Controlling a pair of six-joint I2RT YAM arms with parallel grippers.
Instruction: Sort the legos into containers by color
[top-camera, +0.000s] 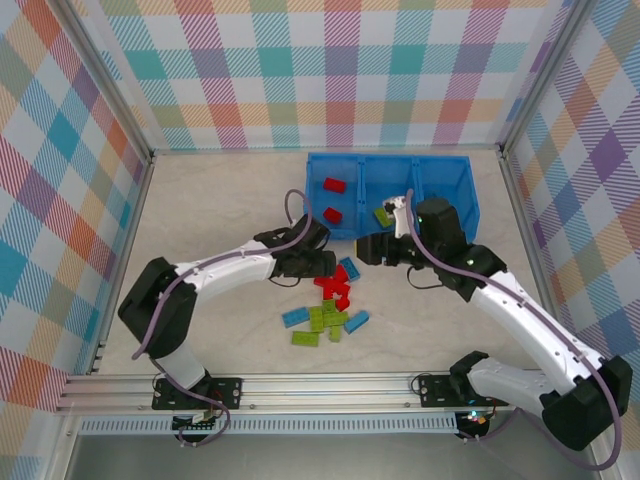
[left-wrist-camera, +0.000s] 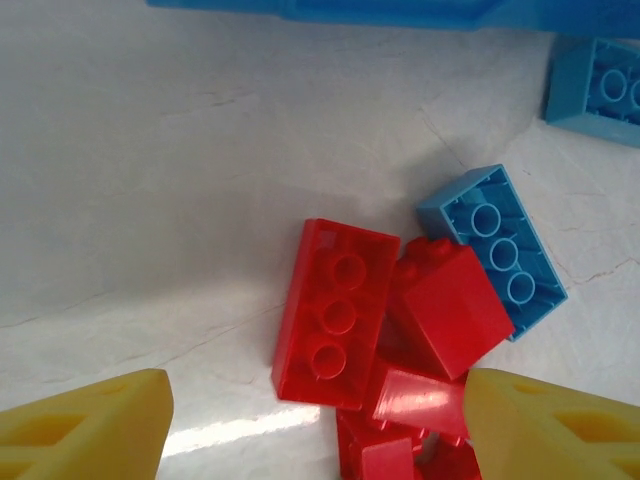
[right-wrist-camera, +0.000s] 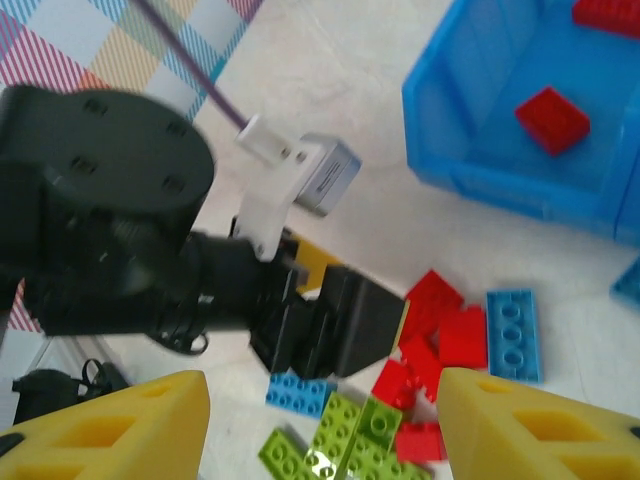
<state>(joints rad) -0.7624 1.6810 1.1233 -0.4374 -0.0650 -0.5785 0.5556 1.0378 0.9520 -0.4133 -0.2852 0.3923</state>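
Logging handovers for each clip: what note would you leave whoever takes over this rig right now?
Left tool: open, holding nothing, over the loose red bricks.
Right tool: open, holding nothing, at the blue tray's near wall.
Done: two red bricks in the left compartment, one green brick in the middle one.
To do: the loose red bricks, plus loose green bricks and loose light blue bricks on the table.

Bare table (left-wrist-camera: 150, 180) left of the red legos (left-wrist-camera: 335, 310) (blue brick (left-wrist-camera: 495, 250) just right of them), tray wall (left-wrist-camera: 350, 12) beyond
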